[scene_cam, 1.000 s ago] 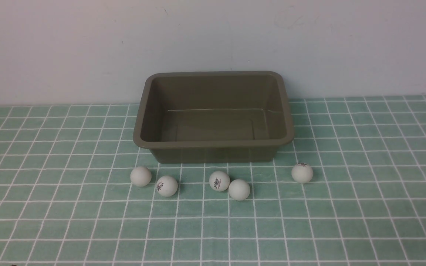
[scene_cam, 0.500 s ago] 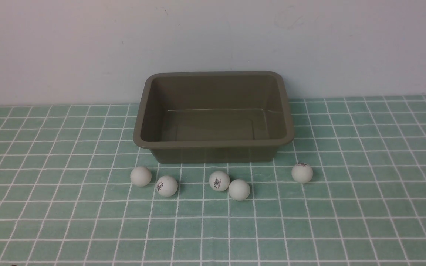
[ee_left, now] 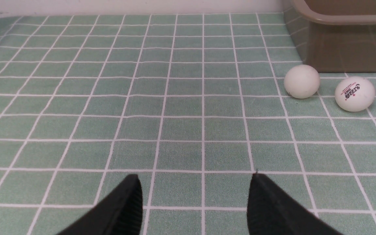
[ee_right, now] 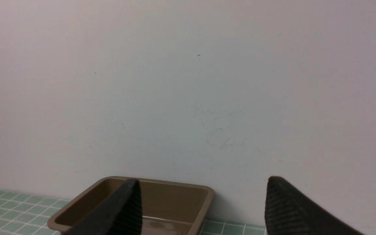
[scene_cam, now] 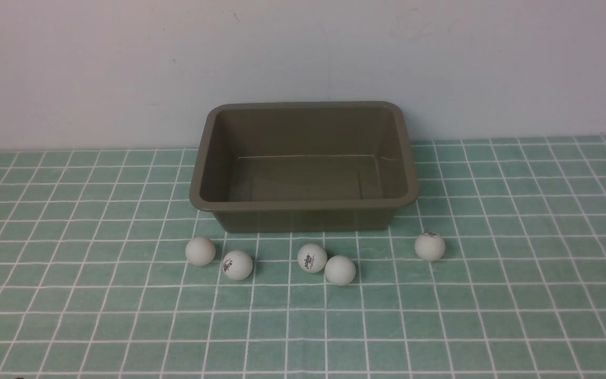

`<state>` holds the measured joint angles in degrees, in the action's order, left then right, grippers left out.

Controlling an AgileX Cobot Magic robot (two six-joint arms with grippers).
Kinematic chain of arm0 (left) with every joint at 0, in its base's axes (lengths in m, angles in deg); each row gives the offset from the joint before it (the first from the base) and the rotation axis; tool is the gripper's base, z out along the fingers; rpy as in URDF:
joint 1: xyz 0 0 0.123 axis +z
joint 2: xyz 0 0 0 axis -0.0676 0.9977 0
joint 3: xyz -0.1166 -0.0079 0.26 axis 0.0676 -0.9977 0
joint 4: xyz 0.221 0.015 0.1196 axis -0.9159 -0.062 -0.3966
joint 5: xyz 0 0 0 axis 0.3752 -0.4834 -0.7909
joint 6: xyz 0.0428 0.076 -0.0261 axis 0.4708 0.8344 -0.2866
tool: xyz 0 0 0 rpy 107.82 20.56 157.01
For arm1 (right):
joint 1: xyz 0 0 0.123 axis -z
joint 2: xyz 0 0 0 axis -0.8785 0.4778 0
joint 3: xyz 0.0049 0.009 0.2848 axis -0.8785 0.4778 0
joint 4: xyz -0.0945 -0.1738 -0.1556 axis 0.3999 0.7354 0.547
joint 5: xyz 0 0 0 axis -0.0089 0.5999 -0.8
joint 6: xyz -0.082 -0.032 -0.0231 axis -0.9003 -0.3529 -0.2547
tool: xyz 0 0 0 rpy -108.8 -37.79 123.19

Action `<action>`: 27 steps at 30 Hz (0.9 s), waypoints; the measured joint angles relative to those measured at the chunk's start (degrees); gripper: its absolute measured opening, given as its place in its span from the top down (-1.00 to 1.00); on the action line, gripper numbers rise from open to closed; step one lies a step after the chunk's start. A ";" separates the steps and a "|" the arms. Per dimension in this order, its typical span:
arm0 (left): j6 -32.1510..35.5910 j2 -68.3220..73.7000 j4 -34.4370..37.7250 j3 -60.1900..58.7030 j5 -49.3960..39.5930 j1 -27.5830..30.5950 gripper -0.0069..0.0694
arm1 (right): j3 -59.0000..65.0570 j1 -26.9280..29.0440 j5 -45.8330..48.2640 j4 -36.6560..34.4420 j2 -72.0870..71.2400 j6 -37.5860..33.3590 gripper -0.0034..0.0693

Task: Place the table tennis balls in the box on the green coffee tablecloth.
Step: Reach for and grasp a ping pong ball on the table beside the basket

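Nothing differs from a second ago in the front view. The box (scene_cam: 303, 221) sits in the same spot on the green coffee tablecloth (scene_cam: 71, 316), far against the wall (scene_cam: 124, 63). It holds nothing. All five table tennis balls (scene_cam: 312, 258) lie where they lay before, in a loose row on the cloth just near of the box. The leftmost ball (scene_cam: 200, 251) and the second ball (scene_cam: 238, 265) lie close together off the box's near left corner. Two more sit just beside each other, about touching, in front of the box's middle. The rightmost ball (scene_cam: 430, 246) lies alone off the near right corner, apart from the rest.

The front view shows neither arm. Only the wrist views show the fingers. In the left wrist view the left fingers (ee_left: 122, 209) stand apart with bare cloth between them and nothing gripped. They hang low over the cloth, left of the balls. Farther right in the scene that view shows the leftmost ball (ee_left: 302, 81), the second ball (ee_left: 354, 93) with its printed logo turned to the camera, and a corner of the box (ee_left: 348, 49).

In the right wrist view the right fingers (ee_right: 119, 212) are also spread wide and hold nothing. They are raised and point at the wall (ee_right: 188, 81). Part of the box (ee_right: 181, 186) and a strip of cloth show, but no ball.
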<state>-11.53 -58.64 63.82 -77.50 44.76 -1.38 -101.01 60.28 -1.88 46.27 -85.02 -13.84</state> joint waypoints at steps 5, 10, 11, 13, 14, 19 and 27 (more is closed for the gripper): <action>0.00 0.00 0.05 0.00 0.38 0.00 -0.22 | 0.00 0.00 0.23 0.00 0.00 -0.06 -0.36; -0.11 0.00 5.16 -0.47 3.25 0.00 -0.22 | 0.00 0.00 3.17 0.00 0.00 -0.06 -0.36; -0.11 0.00 6.66 -0.47 4.02 0.00 -0.22 | 0.00 0.00 3.59 0.00 0.00 -0.06 -0.36; -0.17 0.00 9.14 -0.47 5.34 0.00 -0.22 | 0.00 0.00 4.26 0.00 0.00 -0.06 -0.36; -0.16 0.00 10.63 -0.47 6.31 0.00 -0.22 | 0.00 0.00 4.57 0.00 0.00 -0.06 -0.36; -0.16 0.00 19.63 -0.47 11.69 0.00 -0.22 | 0.00 0.00 5.51 0.00 0.00 -0.06 -0.36; -0.12 0.00 31.84 -0.47 14.96 0.00 -0.22 | 0.00 0.00 7.24 0.00 0.00 -0.06 -0.36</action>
<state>-11.65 -58.64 95.66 -77.97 59.73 -1.38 -101.01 60.28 5.36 46.27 -85.02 -13.90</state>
